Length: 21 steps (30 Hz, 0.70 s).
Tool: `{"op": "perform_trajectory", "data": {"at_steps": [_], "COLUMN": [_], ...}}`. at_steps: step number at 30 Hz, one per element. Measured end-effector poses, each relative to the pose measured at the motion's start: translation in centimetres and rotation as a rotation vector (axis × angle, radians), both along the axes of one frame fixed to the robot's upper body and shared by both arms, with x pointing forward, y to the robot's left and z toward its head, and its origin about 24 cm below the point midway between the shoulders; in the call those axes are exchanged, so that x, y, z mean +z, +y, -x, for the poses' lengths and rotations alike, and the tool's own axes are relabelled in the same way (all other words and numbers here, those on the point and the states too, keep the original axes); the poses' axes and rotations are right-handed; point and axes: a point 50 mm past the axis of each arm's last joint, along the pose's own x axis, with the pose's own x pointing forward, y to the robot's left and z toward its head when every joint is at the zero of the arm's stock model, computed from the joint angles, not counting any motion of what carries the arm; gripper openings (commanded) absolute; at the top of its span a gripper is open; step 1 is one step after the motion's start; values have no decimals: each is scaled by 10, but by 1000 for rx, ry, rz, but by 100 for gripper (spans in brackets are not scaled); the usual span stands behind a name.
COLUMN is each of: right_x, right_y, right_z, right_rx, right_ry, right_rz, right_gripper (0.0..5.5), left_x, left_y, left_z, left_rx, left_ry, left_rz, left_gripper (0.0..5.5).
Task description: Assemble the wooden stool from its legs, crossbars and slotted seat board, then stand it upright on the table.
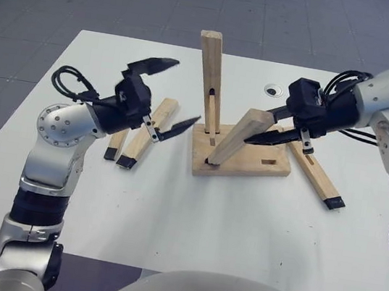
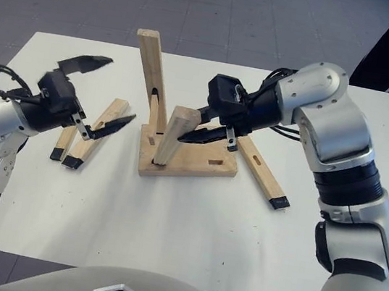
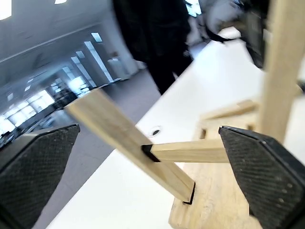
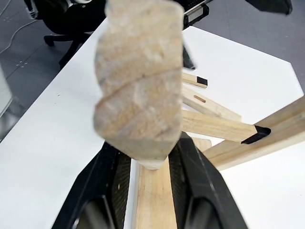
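Observation:
The slotted seat board (image 1: 250, 163) lies flat mid-table. One wooden leg (image 1: 211, 75) stands upright in it. A second leg (image 1: 233, 140) leans with its lower end at the board's near left corner. My right gripper (image 1: 257, 128) is shut on that leaning leg near its top; in the right wrist view the wood sits between the pads (image 4: 119, 179). My left gripper (image 1: 187, 91) hangs open just left of the upright leg, nothing between its fingers (image 3: 259, 171). One loose leg and a crossbar lie under it, and another leg (image 1: 314, 174) lies right of the board.
A round cable hole (image 1: 272, 90) is set in the white table (image 1: 168, 222) behind the board. The near half of the table is bare. Dark floor lies beyond the far edge.

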Motion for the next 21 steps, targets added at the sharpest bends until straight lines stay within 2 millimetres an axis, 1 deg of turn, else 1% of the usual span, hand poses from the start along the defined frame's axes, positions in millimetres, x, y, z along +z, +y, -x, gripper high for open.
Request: {"op": "perform_trajectory", "data": {"at_steps": [1,3,5,9,11,12,13,15,19,21], "right_x": [0,0,0,-5,-6,-7,-8,-9,-11,-11], "right_y": [-1,0,2,5,7,8,10,17,23,24], "right_z": [-1,0,4,10,12,14,16,19,22,23], "right_rx": [6,11,17,0,-11,-15,-20,-21,-21,-22], "right_ry": [-2,-5,-22,-29,-36,-45,-56,-74,-99,-107], "right_rz": [5,5,1,-5,-8,-9,-13,-28,-41,-39], "right_gripper": [103,103,103,103,102,102,102,102,102,102], "left_x": [5,16,24,26,26,25,24,24,19,16], "left_y": [-8,-16,-17,-18,-18,-16,-16,-22,-36,-38], "left_z": [-1,-6,-16,-30,-34,-37,-41,-48,-54,-55], "left_rx": [-83,-198,-294,-448,-511,-531,-547,-567,-620,-649], "left_ry": [-42,-143,-233,-285,-300,-301,-304,-322,-342,-348], "left_rz": [-69,-194,-353,-541,-608,-633,-659,-661,-648,-668], "left_gripper": [550,550,550,550,550,524,514,481,408,372]}}
